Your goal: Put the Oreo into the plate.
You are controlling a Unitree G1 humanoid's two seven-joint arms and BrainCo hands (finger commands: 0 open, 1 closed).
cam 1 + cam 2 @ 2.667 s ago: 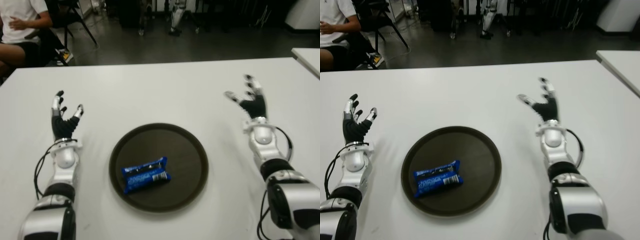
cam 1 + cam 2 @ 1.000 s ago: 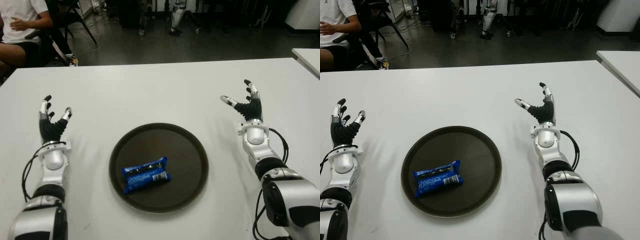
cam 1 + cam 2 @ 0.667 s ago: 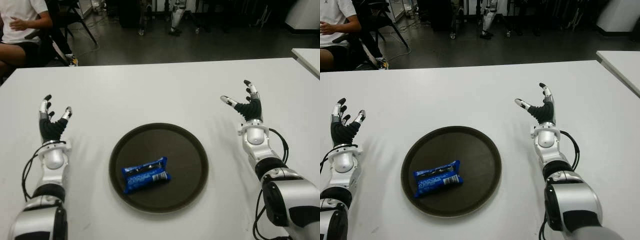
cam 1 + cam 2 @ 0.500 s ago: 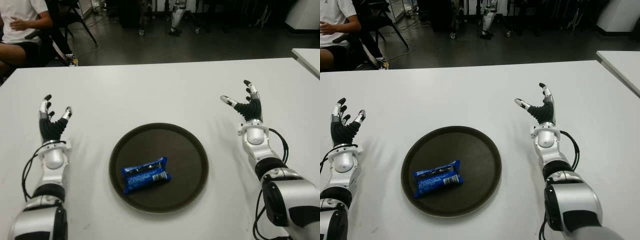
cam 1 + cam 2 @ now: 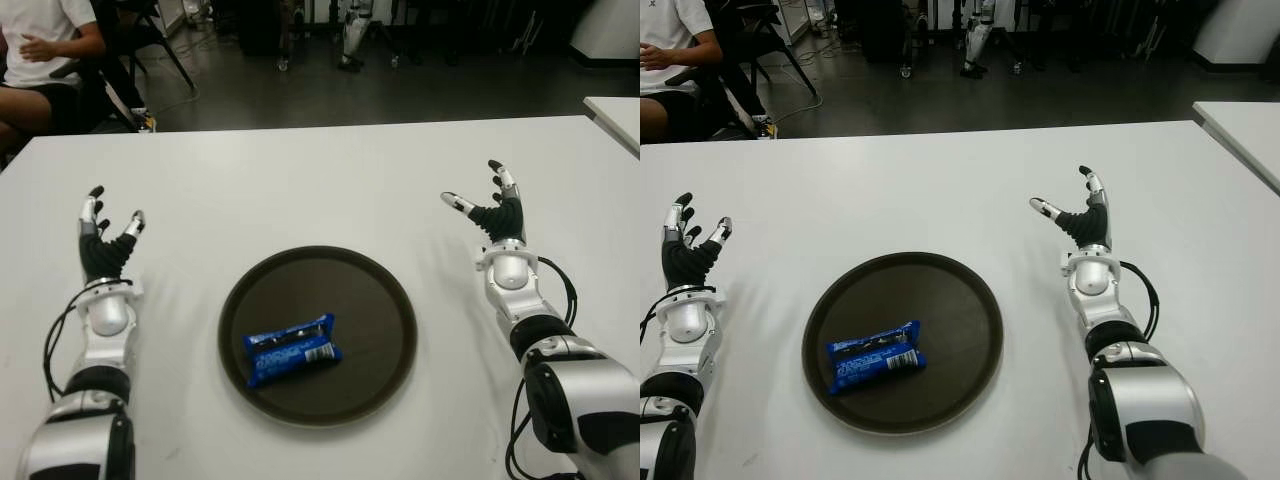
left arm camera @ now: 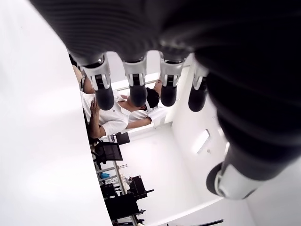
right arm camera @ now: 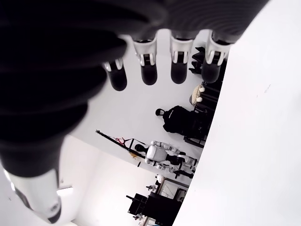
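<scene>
Oreo [image 5: 291, 349]: blue packet lying flat inside the plate, in its near-left part, long axis roughly left to right, slightly tilted. Neither hand touches it.

Surface [image 5: 300, 190]: white, wide, carries everything. A second white surface edge [image 5: 612, 110] shows at far right.

Person [image 5: 35, 45]: seated beyond the far-left corner of the surface, white shirt, only partly in view.

Plate [image 5: 385, 290]: dark, round, at centre near the robot, between the two arms.

Left robot hand [image 5: 105, 245]: left of the plate, well apart from it, fingers [image 6: 101, 92] extended and spread, holding nothing.

Right robot hand [image 5: 495, 212]: right of the plate and a little farther off, fingers [image 7: 148, 68] straight and splayed, thumb out to the side, empty.
</scene>
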